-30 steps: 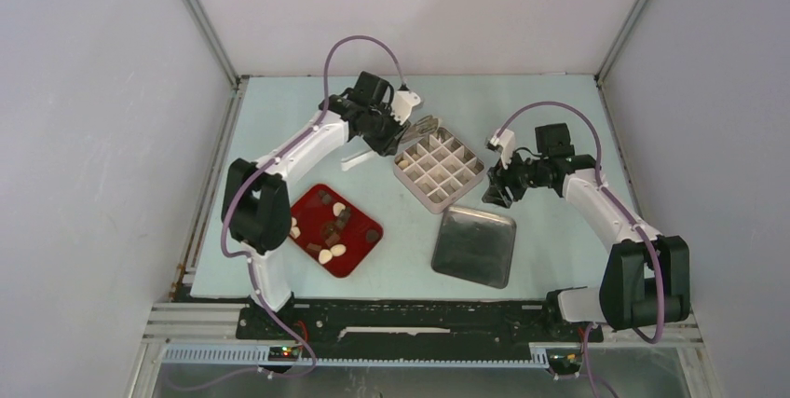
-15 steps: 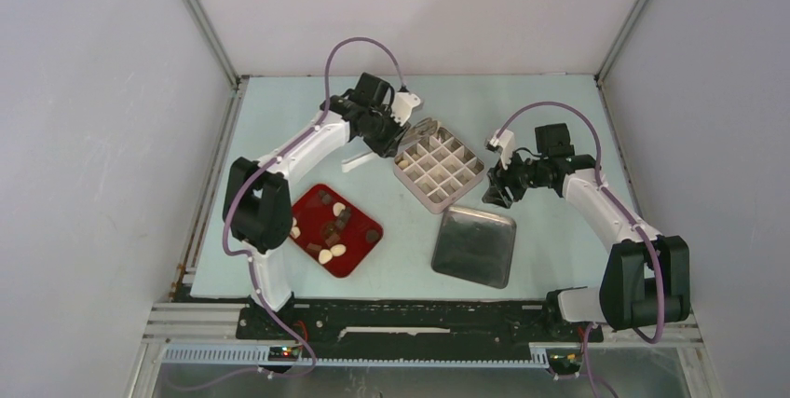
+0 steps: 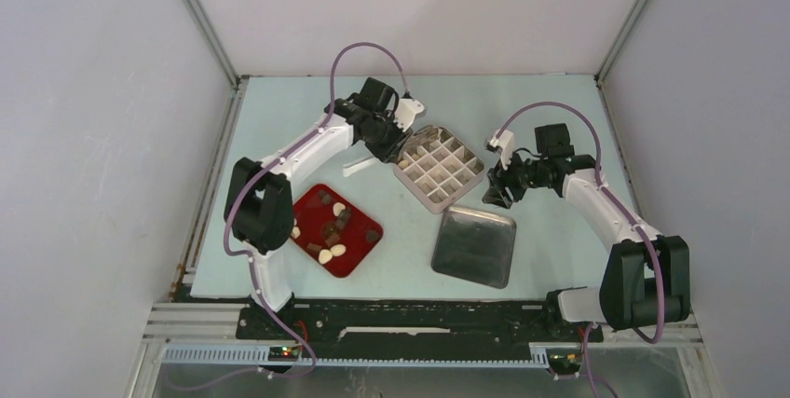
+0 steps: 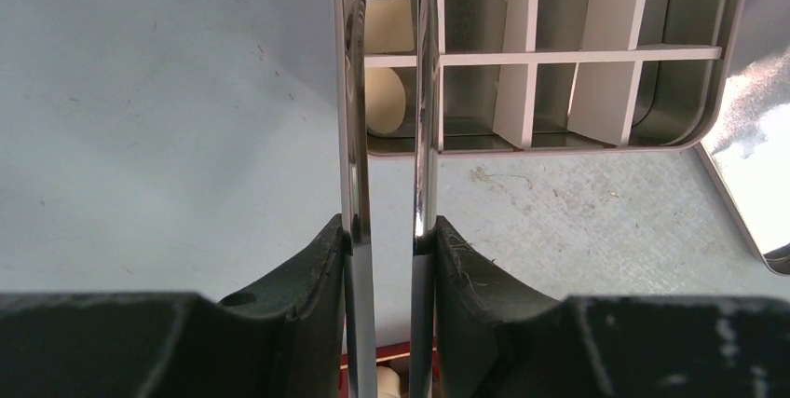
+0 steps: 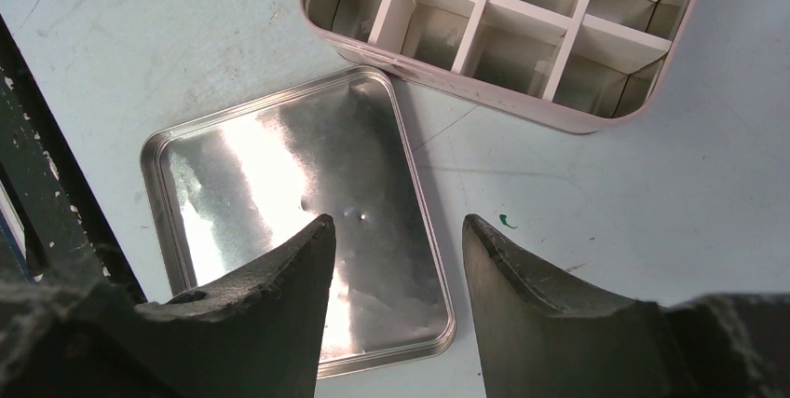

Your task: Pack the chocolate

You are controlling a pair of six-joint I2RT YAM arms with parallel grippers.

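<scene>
Left end effector (image 4: 389, 230) is gripping tongs (image 4: 352, 90) over the divided tin (image 4: 606, 90); two cream pieces (image 4: 384, 100) are lying inside, most chocolate (image 3: 333, 227) is waiting on the red tray (image 3: 366, 230), lower left. Right end effector (image 5: 396, 230) is hanging released.

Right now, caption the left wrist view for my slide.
Left fingers grip metal tongs reaching over the divided tin, cream chocolates in two cells.

The pale blue-green desk (image 3: 279, 109) stood inside a plain enclosure: a grey-white back wall (image 3: 419, 6), a left wall (image 3: 93, 156) and a right wall (image 3: 727, 137), joined by slanting metal corner posts (image 3: 198, 16). The light was soft and even. Faint scuffs and specks marked the desk's surface. A black rail (image 3: 466, 316) ran along its near edge.
</scene>
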